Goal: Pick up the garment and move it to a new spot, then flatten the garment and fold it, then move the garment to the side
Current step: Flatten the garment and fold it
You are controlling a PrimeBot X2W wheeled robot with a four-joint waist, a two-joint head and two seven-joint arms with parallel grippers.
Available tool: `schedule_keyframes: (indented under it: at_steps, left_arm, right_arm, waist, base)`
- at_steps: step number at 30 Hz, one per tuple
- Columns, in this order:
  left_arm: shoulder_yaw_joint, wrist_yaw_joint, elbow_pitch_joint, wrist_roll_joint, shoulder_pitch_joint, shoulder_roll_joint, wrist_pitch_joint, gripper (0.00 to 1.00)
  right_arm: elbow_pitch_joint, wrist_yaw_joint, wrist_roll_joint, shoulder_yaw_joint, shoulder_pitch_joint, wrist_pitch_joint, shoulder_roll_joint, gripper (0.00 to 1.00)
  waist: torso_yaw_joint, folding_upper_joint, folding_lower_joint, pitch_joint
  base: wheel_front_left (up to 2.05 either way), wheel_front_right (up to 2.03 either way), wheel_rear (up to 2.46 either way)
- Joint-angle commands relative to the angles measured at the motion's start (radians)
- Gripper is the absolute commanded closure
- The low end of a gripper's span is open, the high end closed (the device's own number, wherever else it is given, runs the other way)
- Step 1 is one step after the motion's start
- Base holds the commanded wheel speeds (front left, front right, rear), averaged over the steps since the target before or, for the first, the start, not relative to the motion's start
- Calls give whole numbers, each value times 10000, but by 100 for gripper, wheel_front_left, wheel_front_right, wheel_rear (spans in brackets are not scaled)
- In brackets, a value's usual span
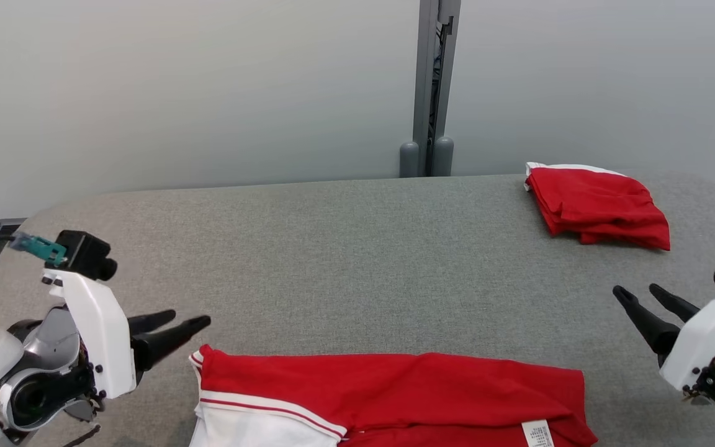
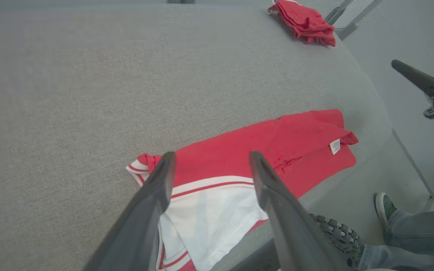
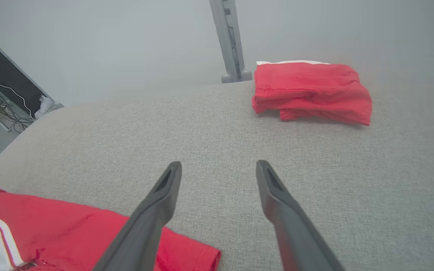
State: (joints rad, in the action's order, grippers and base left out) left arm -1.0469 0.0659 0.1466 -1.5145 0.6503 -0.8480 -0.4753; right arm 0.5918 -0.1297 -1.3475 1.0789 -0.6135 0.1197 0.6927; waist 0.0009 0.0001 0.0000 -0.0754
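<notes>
Now left gripper point(image 1: 188, 318) and right gripper point(image 1: 635, 289) both stand wide, empty; I judge the red-and-white shirt point(image 1: 395, 391) soft, light: pinch its outer corners.

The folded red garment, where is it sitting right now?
In the head view the folded red garment lies at the far right of the table, right of the grey post, apart from the spread red-and-white garment at the near edge.

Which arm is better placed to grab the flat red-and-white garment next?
Left, likely. The left fingers, open, sit right beside the garment's striped end; the right fingers, also open, stand farther from its other end, over bare table.
</notes>
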Motion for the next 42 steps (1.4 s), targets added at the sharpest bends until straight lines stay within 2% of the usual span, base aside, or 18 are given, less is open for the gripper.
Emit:
schedule_keyframes:
  at_steps: [1,3,4,5,10,14,18,21,24,29,33,42]
  left_arm:
    - [277,-153,-103,259,-287,-73,847,0]
    - [459,-372,-211,632,-610,-118,1839,0]
    - [459,-372,-211,632,-610,-118,1839,0]
    - [552,-549,-238,844,-737,-144,2362,0]
    - [853,-1731,-275,1790,-1573,-64,4720,0]
    - [1086,-2478,-427,2292,-2313,207,6528,0]
    - [1424,-3039,-620,2768,-2996,583,7282,0]
    - [1968,-3331,-739,3145,-3590,949,7396,0]
    - [2885,-3418,-972,3721,-4306,1460,7406,0]
    - [4194,-3264,-1160,4789,-5450,2424,7412,0]
    - [4672,-3358,-900,5750,-5985,2961,7414,0]
    - [5381,-2947,-582,6833,-6498,3897,7416,0]
  right_arm:
    - [213,-24,-68,-209,399,530,-141,0]
    - [420,-24,-96,-420,733,929,-279,0]
    - [420,-24,-96,-420,733,929,-279,0]
    - [568,-22,-108,-579,865,1087,-368,0]
    - [1108,-24,5,-1599,1606,1448,-944,0]
    - [1375,-24,736,-3010,2077,1458,-1422,0]
    - [1361,-24,1872,-4550,2904,1458,-2081,0]
    - [1322,-24,2522,-5069,3635,1451,-2565,0]
    - [1508,-24,2873,-5183,4184,1452,-2924,0]
    - [1722,-24,2970,-5077,4609,1103,-3408,0]
    - [1827,-24,2971,-5062,4757,834,-3696,0]
    - [2601,-22,2987,-5316,4785,312,-4210,0]
  waist:
    - [41,-1,0,-57]
    - [67,-1,0,-102]
    - [67,-1,0,-102]
    - [77,-1,0,-116]
    - [131,-1,0,-149]
    - [164,-1,0,-153]
    - [230,-1,0,-164]
    - [298,-1,0,-188]
    - [376,-1,0,-193]
    - [446,-1,0,-176]
    - [486,-1,0,-152]
    - [673,-1,0,-167]
  base:
    - [0,0,0]
    - [0,0,0]
    - [0,0,0]
    - [0,0,0]
    - [0,0,0]
    - [0,0,0]
    - [0,0,0]
    - [0,0,0]
    - [0,0,0]
    - [0,0,0]
    - [0,0,0]
    - [0,0,0]
